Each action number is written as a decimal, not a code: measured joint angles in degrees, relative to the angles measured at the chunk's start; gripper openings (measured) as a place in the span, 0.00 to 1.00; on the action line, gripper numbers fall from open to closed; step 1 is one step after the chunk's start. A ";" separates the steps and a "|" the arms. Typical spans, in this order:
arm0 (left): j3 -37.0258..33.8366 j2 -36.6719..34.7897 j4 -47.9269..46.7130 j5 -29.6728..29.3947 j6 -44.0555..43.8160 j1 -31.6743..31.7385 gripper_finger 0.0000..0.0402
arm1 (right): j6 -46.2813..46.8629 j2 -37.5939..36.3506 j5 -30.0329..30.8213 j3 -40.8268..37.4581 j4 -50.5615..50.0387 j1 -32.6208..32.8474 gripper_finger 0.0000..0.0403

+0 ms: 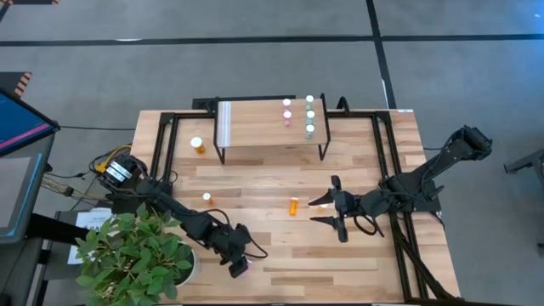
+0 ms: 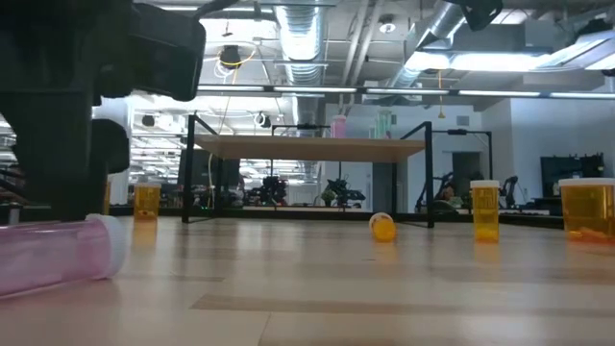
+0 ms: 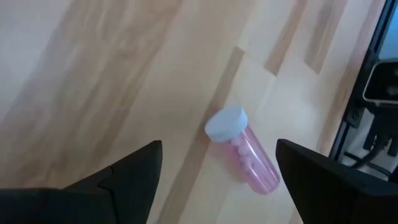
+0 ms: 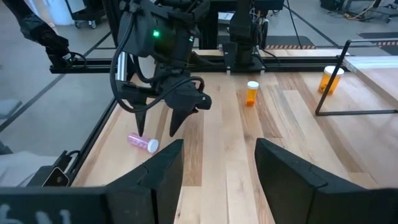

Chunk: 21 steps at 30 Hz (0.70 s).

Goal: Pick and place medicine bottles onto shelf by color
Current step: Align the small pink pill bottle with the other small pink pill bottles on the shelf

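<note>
1. Upright orange bottle (image 1: pixel 197 145) on the table just beside the shelf's ridged end, a second small orange one (image 1: pixel 206 198) nearer the front; both unsorted, presumably waiting their turn.
2. Left gripper (image 1: pixel 238 265) low over the front of the table, by the plant (image 1: pixel 136 255), fingers (image 3: pixel 130 177) spread wide and holding nothing. Straddling stance in the left wrist view, one finger on either side of the pink bottle (image 3: pixel 245 154) without touching it; likely lined up so for a pinch across the body.
3. Pink bottle lying on its side on the bare wood, long axis flat and roughly across the table's width, white cap (image 3: pixel 226 122) toward the right arm's side, base toward the table's left edge. Needs turning upright before shelving, by the look of it.
4. Shelf (image 1: pixel 255 127) at the back of the table, already carrying pink bottles (image 1: pixel 287 111) in one column and pale green bottles (image 1: pixel 310 116) in the next, all standing cap up; grouped by colour as the task asks, with room left for more pink.
5. Orange bottle (image 1: pixel 294 206) on its side mid-table, long axis running front to back, seen end-on from the low view.
6. Right gripper (image 1: pixel 327 210) held high above the table, fingers parted and empty, pointed toward the left arm; apparently waiting.
</note>
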 joint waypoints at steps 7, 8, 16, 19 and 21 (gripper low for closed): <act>0.00 0.02 0.02 -0.81 0.92 0.55 0.75 | -0.04 0.00 0.00 0.00 0.01 0.00 0.54; 0.00 0.02 0.06 -0.85 0.95 0.65 0.75 | -0.03 0.00 0.00 0.00 0.01 0.00 0.54; 0.02 0.07 1.08 -1.34 0.83 0.92 0.75 | -0.02 0.00 0.21 0.00 0.01 0.00 0.54; 0.04 0.55 1.30 -1.89 0.77 0.98 0.75 | -0.02 0.00 0.27 0.00 -0.01 0.00 0.54; 0.02 1.22 1.98 -0.98 0.44 1.07 0.75 | -0.02 0.00 0.38 0.00 0.01 0.00 0.54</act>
